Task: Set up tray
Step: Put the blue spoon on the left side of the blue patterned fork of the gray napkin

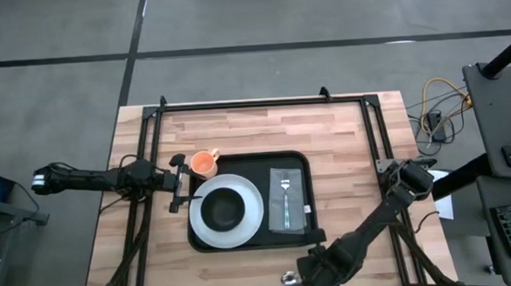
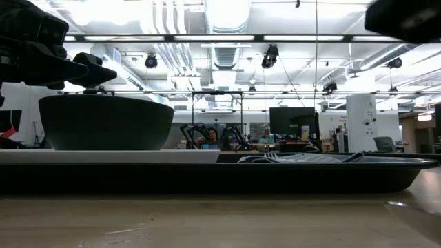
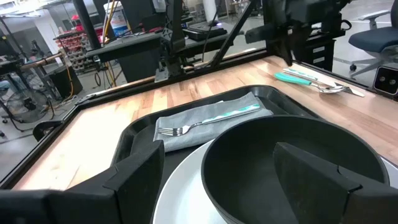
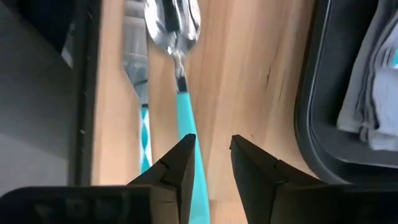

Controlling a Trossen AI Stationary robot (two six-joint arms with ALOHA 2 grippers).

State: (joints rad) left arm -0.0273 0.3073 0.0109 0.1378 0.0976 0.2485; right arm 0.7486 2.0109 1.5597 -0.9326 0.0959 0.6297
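Right fingers: the two dark fingers (image 4: 186,163) are seen closest in the right wrist view, set a narrow gap apart with nothing gripped; the right gripper (image 4: 211,155) is held low over the bare wood at the table's near edge.
Spoon: a teal-handled spoon (image 4: 181,74) is lined up just ahead of the finger gap, its handle running in beside one fingertip; the narrow spread is judged to suit pinching that thin handle.
Knife: a second teal-handled piece, probably a knife (image 4: 138,93), is laid touching or nearly touching the spoon on the far side from the tray, and could be caught with it.
Tray: the tray (image 1: 302,162) is found just to one side of the right fingers, at the table's middle; its raised rim is the obstacle to be cleared with any cutlery.
Napkin and fork: a grey napkin (image 1: 288,198) with a fork (image 1: 285,194) on it is placed in the tray's right part, leaving room beside it for more cutlery.
Left fingers: the left gripper (image 3: 205,180) is held spread wide, empty, at the tray's left edge, facing the bowl.
Bowl and plate: a dark bowl (image 1: 223,209) is set on a white plate (image 1: 251,220) directly before the left fingers.
Cup: an orange cup (image 1: 203,163) is stood on the tray's far-left corner, just beside the left gripper.
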